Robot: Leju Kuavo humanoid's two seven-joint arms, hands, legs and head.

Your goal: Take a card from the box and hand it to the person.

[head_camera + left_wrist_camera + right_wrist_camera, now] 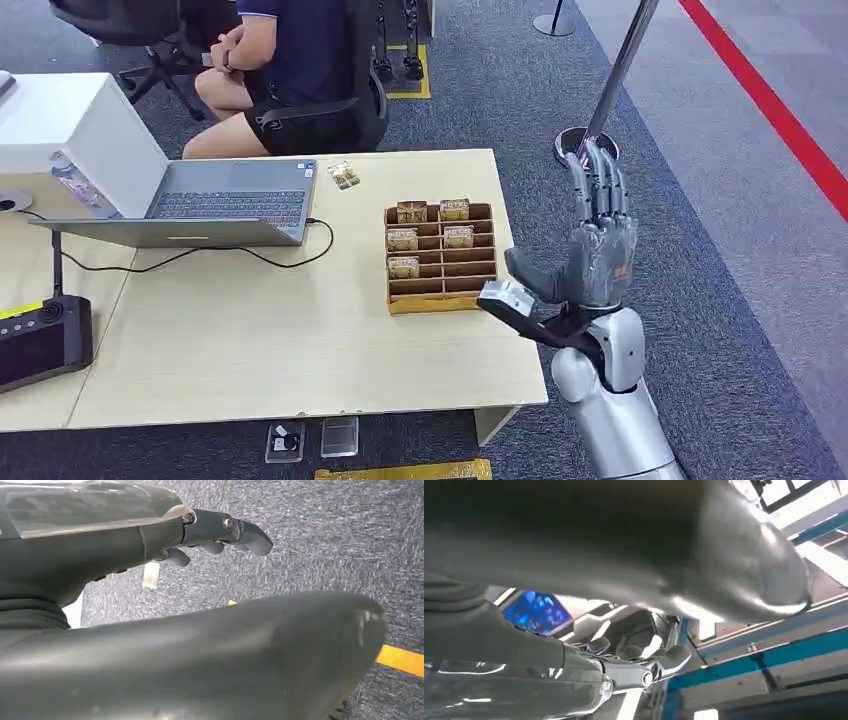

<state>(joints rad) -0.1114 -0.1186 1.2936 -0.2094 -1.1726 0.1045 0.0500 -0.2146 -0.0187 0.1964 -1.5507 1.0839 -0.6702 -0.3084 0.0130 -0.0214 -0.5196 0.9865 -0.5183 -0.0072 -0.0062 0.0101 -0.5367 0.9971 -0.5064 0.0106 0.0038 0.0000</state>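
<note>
Here the right hand [598,235] is raised upright just past the table's [260,330] right edge, fingers [600,185] straight and apart, thumb out toward the card box [441,258], holding nothing. The box sits near the right edge of the tabletop, well short of the front edge, with cards [428,212] standing in its rear rows and left column; the front slots and right side show bare dividers. Bare wood lies between the box and the open laptop [225,205], crossed by a black cable [250,255]. Another card [343,175] lies near the far edge, in front of a seated person [290,70]. The left hand [200,535] hangs over grey carpet [325,540], fingers loosely apart and holding nothing.
</note>
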